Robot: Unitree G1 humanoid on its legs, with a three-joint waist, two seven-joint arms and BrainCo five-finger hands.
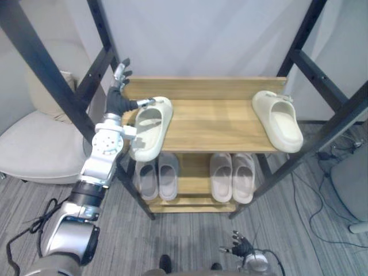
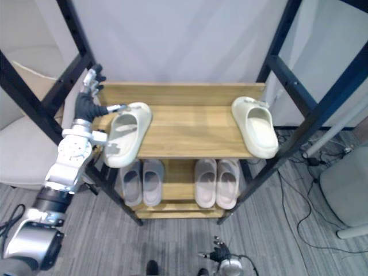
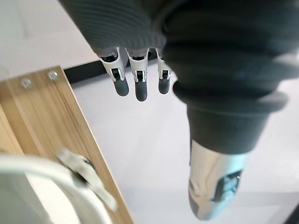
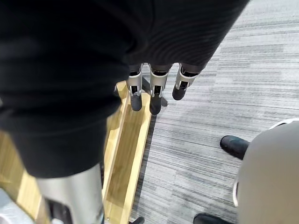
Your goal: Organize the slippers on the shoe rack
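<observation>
The right hand [image 1: 241, 248] hangs low over the carpet [image 1: 190, 241], fingers loosely spread, while the left hand [image 1: 119, 86], fingers straight beside a black post [image 1: 54, 80], holds its thumb clear of one cream slipper [image 1: 150, 127] overhanging the rack's [image 1: 207, 123] top shelf, another slipper [image 1: 279, 119] lying right, pale pairs [image 1: 158, 178] below.

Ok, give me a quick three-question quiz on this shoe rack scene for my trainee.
1. True or false: the left cream slipper touches the right cream slipper.
2. How many slippers sit on the lower shelf? A two, B four, C six.
3. Which hand is raised beside the top shelf?
Key: 1 false, they lie at opposite ends. 2 B. 3 the left hand; the right hand hangs low.
</observation>
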